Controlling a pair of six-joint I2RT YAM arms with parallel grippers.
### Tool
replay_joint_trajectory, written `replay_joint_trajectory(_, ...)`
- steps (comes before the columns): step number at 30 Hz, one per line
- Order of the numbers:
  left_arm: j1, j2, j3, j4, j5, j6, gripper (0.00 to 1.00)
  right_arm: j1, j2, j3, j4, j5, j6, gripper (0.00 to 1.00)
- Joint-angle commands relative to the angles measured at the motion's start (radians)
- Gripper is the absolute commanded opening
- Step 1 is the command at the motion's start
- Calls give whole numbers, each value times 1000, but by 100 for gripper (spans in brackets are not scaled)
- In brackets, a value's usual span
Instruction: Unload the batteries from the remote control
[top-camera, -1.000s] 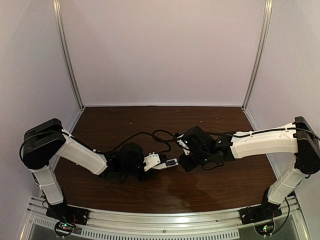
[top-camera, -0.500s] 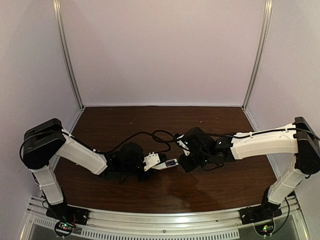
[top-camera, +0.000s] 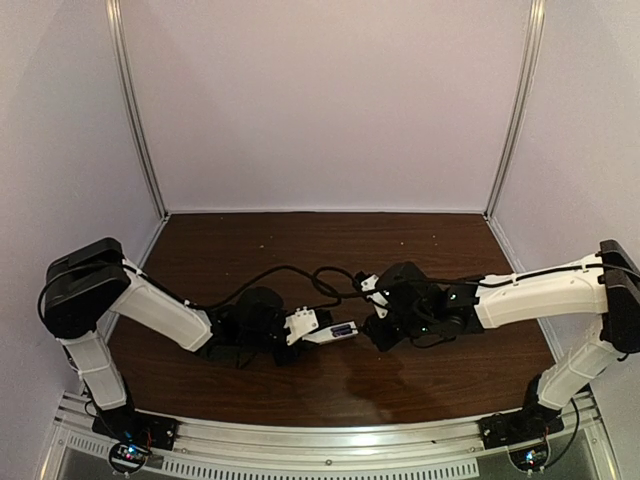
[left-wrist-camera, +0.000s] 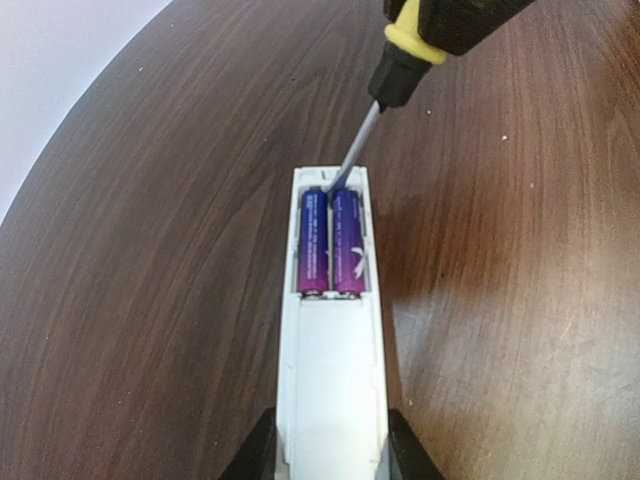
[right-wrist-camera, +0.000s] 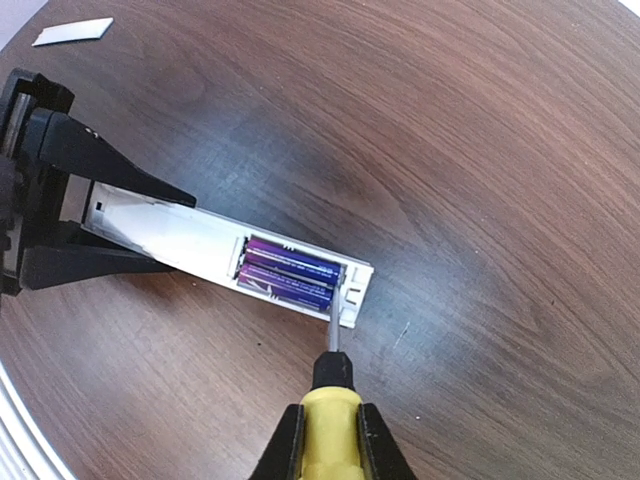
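My left gripper (left-wrist-camera: 330, 452) is shut on the near end of the white remote control (left-wrist-camera: 330, 380), holding it just above the table. Its compartment is uncovered, and two blue-purple batteries (left-wrist-camera: 331, 240) lie side by side in it. My right gripper (right-wrist-camera: 328, 440) is shut on the yellow handle of a screwdriver (right-wrist-camera: 330, 415). The shaft's tip rests at the far end of the batteries (right-wrist-camera: 290, 272), against the end wall of the remote control (right-wrist-camera: 170, 235). From above, the remote control (top-camera: 330, 331) bridges the left gripper (top-camera: 300, 325) and the right gripper (top-camera: 385, 325).
The thin white cover strip (right-wrist-camera: 73, 32) lies flat on the brown table (top-camera: 300, 250), beyond the left gripper. Black cables (top-camera: 320, 275) loop over the table behind both wrists. Pale walls and metal posts enclose the table on three sides.
The right arm has shifted a little to the right and toward the near edge, with the screwdriver still at the remote's end. The left arm and the remote have barely moved.
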Motion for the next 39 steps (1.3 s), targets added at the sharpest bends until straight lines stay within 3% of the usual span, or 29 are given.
replay_joint_trajectory(1, -23, -28, -34, 49, 149, 25, 0, 21, -32, -42, 104, -156, -41, 0)
replay_joint_trajectory(26, -23, -91, -185, 188, 217, 45, 0, 22, -86, -150, 271, -322, -72, 0)
replay_joint_trajectory(39, -23, -94, -200, 197, 186, 56, 0, 22, -48, -130, 229, -277, -72, 0)
